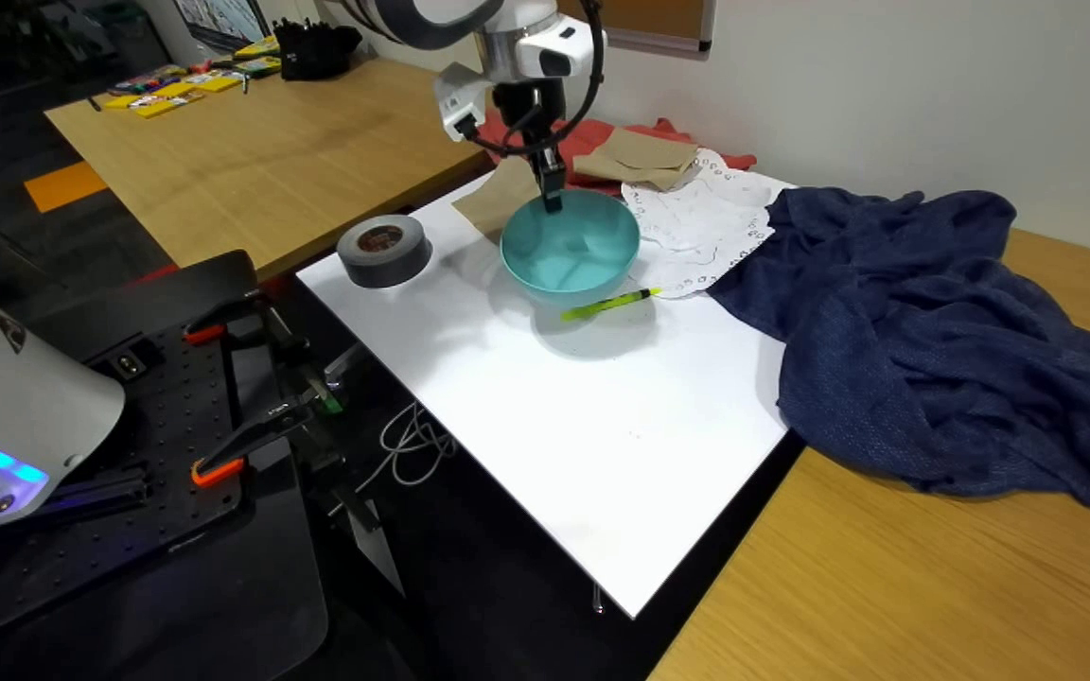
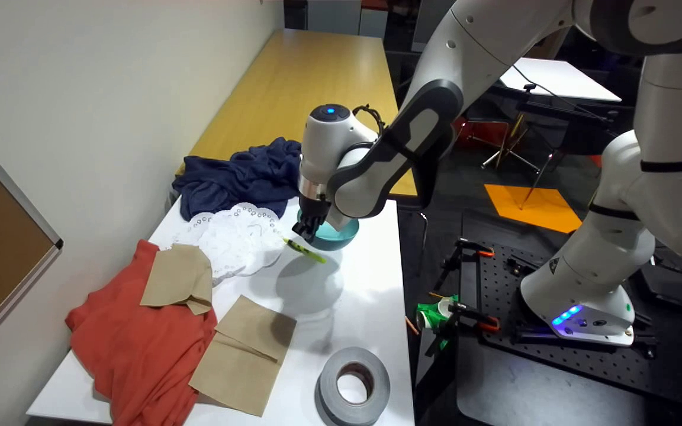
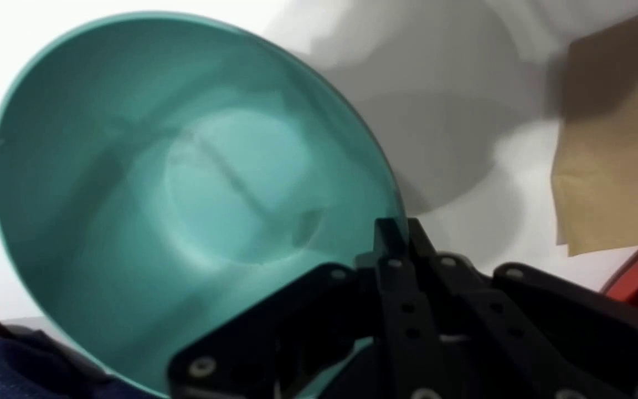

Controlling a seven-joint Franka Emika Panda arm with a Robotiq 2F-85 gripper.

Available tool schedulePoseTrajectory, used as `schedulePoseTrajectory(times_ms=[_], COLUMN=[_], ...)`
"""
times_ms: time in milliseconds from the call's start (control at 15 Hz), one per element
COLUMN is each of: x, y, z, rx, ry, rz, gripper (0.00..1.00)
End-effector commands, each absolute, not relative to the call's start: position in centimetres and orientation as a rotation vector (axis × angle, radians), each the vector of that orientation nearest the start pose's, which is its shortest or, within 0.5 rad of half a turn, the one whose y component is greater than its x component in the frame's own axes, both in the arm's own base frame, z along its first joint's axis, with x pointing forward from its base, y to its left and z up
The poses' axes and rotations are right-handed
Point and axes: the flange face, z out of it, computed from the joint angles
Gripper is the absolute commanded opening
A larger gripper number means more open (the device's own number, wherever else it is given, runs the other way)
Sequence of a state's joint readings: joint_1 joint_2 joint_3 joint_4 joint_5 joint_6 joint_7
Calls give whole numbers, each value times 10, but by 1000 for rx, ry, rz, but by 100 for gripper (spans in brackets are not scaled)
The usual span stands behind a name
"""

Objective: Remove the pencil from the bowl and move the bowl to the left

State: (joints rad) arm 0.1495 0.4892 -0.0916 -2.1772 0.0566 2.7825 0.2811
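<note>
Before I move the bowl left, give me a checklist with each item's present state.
1. Gripper holding bowl: ok. It is closed across the rim.
2. Pencil out of bowl: ok. It lies outside in both exterior views.
3. Pencil not touching bowl: cannot tell. They show close together in both exterior views.
4. Bowl level: not ok. It looks tilted.
5. Bowl off the table: ok. Its offset shadow suggests it is raised.
6. Tape not touching bowl: ok. They stand apart in both exterior views.
</note>
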Motion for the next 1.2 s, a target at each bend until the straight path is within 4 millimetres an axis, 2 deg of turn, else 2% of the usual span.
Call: schedulePoseTrajectory(times_ms=[0,200,400,667,1133], x=[557,555,553,550,548], y=[74,106,123,135,142], z=[182,174,164,141,102], rx=[-3088,-3073,-3054,-3050,-3072], ry=[278,165,74,-27,-95], rz=[-185,-167,-168,-158,-137], gripper=[1,1,1,1,1])
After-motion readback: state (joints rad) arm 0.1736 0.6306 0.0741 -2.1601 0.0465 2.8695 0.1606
